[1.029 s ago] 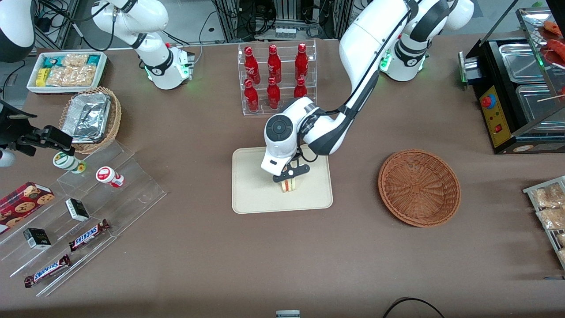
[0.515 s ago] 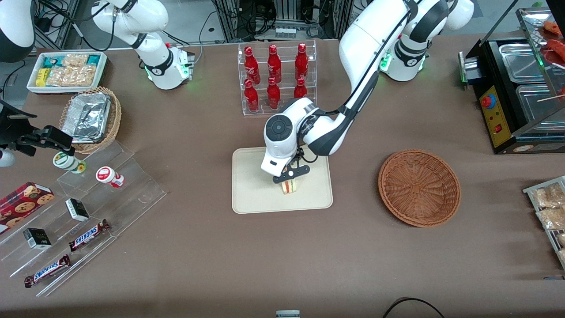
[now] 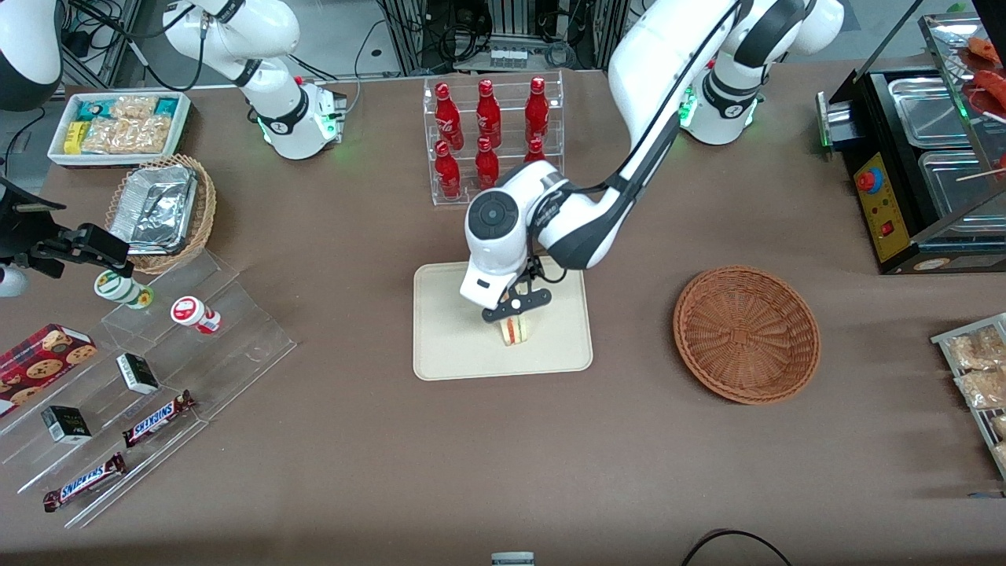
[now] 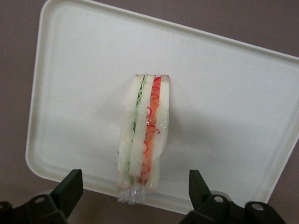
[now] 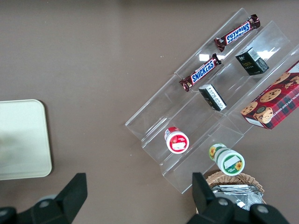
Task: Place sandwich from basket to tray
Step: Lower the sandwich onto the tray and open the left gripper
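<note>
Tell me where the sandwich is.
The sandwich stands on the tray, just below the open gripper, with the basket toward the working arm's end.

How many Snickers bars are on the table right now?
2. Both lie on the clear stepped stand at the parked arm's end: both on the same step, one nearer the camera. The gripper hovers open above the sandwich.

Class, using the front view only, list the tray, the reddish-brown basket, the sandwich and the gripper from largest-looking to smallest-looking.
1. Tray, largest.
2. Basket, slightly smaller in outline.
3 and 4. Gripper and sandwich: both far smaller and alike. The open gripper hangs above the sandwich, nearer the camera, so I will not rank them.
</note>
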Tool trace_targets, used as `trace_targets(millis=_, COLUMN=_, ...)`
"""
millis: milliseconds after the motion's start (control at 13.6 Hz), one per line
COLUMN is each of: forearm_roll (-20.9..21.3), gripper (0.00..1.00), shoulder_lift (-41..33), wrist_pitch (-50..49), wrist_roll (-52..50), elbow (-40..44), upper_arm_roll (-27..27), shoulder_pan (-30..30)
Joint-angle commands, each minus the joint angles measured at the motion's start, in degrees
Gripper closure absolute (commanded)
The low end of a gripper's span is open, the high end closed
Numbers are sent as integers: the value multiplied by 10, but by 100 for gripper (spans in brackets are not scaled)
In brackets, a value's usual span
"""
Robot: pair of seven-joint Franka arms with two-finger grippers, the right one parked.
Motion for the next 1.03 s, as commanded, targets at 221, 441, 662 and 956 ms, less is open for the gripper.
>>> trace_targets(millis=221, forearm_roll=8, gripper=0, shoulder_lift=-67, wrist_pitch=-67, wrist_roll=89, elbow=-10, upper_arm_roll=11, shoulder_pan=-4)
trace_targets(millis=441, forearm_roll=10, gripper=0, shoulder_lift=-94, wrist_pitch=-126, wrist_roll=109, elbow=-14, upper_arm_roll=11, shoulder_pan=27)
trace_targets(millis=662, forearm_roll=3, gripper=0, shoulder_lift=-129, wrist_pitch=-171, wrist_roll=215, elbow=-32, upper_arm_roll=10, shoulder_pan=72)
trace_targets(millis=956, forearm_roll=1, gripper=0, shoulder_lift=-196, wrist_pitch=-172, wrist_roll=321, elbow=-100, upper_arm_roll=10, shoulder_pan=134)
